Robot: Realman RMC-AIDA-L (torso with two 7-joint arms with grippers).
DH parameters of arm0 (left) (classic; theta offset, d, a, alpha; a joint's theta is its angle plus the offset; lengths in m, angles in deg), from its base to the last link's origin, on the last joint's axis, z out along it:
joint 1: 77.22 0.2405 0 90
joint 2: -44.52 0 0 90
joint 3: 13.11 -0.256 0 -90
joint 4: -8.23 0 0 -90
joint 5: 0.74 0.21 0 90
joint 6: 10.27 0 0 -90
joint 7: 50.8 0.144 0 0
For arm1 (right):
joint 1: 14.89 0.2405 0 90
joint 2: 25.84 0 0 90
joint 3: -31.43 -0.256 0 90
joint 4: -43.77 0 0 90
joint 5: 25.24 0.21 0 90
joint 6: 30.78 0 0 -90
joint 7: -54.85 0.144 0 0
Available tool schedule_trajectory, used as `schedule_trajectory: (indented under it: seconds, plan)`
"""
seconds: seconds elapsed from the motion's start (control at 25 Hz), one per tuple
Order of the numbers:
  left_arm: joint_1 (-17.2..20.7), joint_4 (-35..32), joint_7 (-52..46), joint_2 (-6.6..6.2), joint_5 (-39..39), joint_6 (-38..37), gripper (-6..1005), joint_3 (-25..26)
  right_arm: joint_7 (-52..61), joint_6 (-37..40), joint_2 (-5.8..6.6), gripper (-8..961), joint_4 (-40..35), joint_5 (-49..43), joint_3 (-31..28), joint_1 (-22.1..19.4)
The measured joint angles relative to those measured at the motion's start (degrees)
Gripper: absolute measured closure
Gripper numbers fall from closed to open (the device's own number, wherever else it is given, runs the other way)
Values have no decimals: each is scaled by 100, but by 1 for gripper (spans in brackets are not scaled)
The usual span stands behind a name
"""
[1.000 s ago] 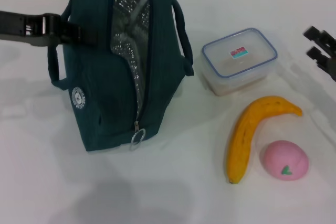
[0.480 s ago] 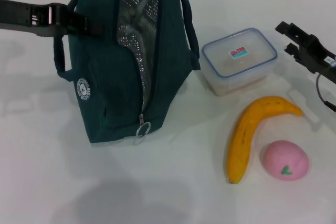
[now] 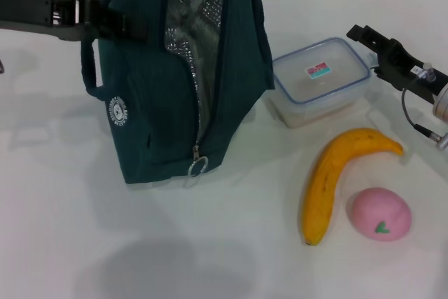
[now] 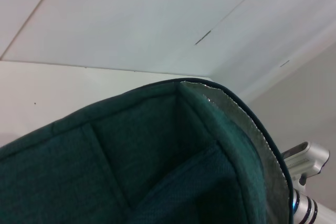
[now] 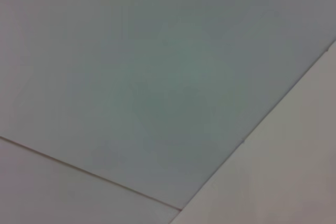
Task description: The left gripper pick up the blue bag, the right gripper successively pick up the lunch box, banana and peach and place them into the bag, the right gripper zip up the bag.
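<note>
Left pincer [image 3: 115, 24] clamped on blue bag [image 3: 178, 82], upright, zip opening facing camera; right pincer [image 3: 364, 35] open and empty.

Blue bag [image 3: 168, 89]: dark teal fabric, upright on the white surface, zip open showing silver foil lining, ring pull at its lower end. Lunch box [image 3: 320, 80]: clear, blue-rimmed lid shut, just beside the bag. Banana [image 3: 336, 176]: yellow-orange, curved, lying flat beside the pink peach [image 3: 380, 213].
</note>
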Motion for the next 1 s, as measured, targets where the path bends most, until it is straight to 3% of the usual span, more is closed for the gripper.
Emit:
schedule_trajectory:
  seconds: [1.0]
  plan:
    - [61, 38, 80, -21, 1, 19, 960, 0, 525, 271, 1, 153, 17, -63, 44, 4]
